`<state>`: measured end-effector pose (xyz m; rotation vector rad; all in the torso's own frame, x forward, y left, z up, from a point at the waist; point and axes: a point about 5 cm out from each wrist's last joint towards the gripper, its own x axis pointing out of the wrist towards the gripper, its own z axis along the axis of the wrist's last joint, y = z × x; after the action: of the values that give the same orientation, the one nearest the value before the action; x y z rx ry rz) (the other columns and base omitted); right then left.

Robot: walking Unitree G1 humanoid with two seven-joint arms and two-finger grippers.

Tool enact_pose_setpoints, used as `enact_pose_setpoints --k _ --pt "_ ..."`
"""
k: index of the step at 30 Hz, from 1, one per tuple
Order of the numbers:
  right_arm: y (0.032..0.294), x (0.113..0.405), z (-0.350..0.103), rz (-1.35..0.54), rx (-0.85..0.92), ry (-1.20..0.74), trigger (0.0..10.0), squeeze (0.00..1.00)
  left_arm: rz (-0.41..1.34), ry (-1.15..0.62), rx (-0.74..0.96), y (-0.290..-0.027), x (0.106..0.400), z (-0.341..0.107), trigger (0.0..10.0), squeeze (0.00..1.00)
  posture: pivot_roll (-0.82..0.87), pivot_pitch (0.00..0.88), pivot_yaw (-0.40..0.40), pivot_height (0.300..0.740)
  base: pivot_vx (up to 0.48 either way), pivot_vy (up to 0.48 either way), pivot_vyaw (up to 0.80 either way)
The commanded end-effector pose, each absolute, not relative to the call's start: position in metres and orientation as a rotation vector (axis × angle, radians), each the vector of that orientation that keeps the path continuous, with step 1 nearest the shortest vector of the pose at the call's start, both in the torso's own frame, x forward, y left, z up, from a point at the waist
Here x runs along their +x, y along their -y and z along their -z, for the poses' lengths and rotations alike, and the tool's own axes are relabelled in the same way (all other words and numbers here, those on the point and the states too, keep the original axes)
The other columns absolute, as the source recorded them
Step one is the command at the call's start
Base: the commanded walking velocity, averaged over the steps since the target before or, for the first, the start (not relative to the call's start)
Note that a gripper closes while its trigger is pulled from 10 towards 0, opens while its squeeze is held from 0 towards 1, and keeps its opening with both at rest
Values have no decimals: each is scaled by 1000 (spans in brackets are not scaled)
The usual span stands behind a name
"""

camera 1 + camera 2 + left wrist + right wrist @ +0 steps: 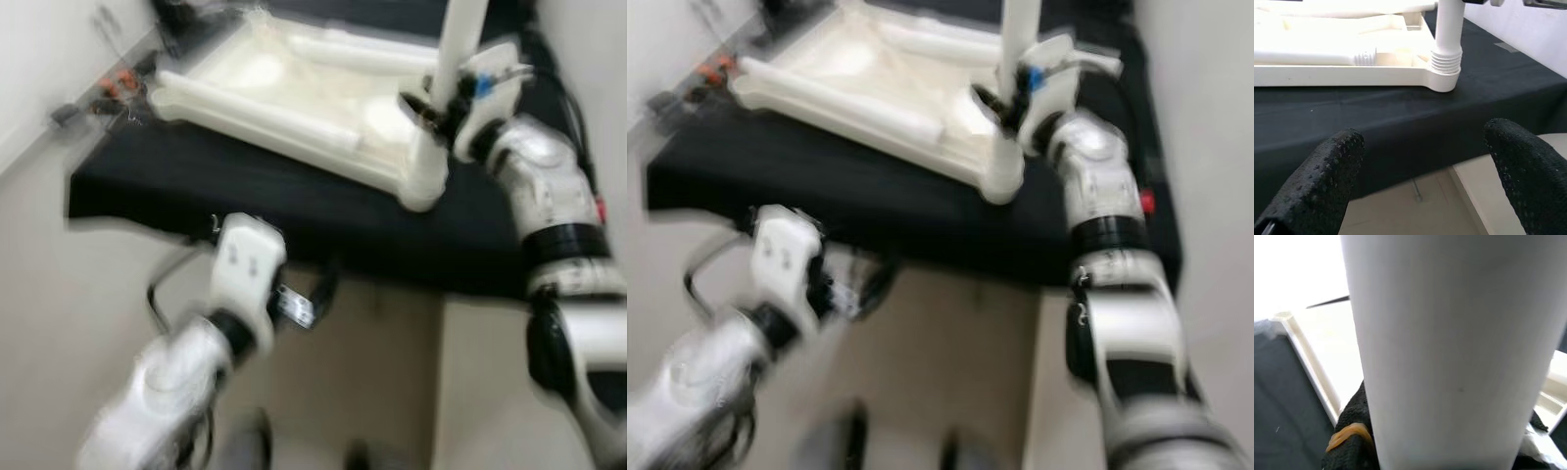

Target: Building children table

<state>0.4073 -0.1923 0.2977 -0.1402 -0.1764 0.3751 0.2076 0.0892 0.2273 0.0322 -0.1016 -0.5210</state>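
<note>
My right tool (431, 106) clenched the upright leg (453, 49) above the tabletop (294, 93) corner; tilting it risked cross-threading, my left tool (1425, 171) released.

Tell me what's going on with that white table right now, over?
Right hand clamped on upright white leg at corner of upturned tabletop. Left hand open, low before the black-covered surface. Spare legs lying on tabletop. Nothing blocking.
</note>
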Motion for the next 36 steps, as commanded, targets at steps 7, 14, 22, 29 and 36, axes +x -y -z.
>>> enact_pose_setpoints --k 7,14,22,29,36 --pt "204 415 -239 -148 -25 -110 10000 0 527 87 35 -88 204 -224 10000 0 103 279 0 740 0 0 0" --pt "202 417 -243 -95 -5 -74 10000 0 520 87 37 -89 205 -225 10000 0 106 279 -2 740 0 0 0" --pt "205 417 -248 11 -11 -16 10000 0 519 91 40 -89 206 -226 10000 0 106 280 1 740 0 0 0" --pt "192 414 -242 -16 17 15 10000 0 512 93 49 -92 207 -226 10000 0 109 281 2 740 0 0 0" --pt "181 411 -239 17 0 42 10000 0 508 94 50 -92 207 -226 10000 0 108 281 -1 740 0 0 0"
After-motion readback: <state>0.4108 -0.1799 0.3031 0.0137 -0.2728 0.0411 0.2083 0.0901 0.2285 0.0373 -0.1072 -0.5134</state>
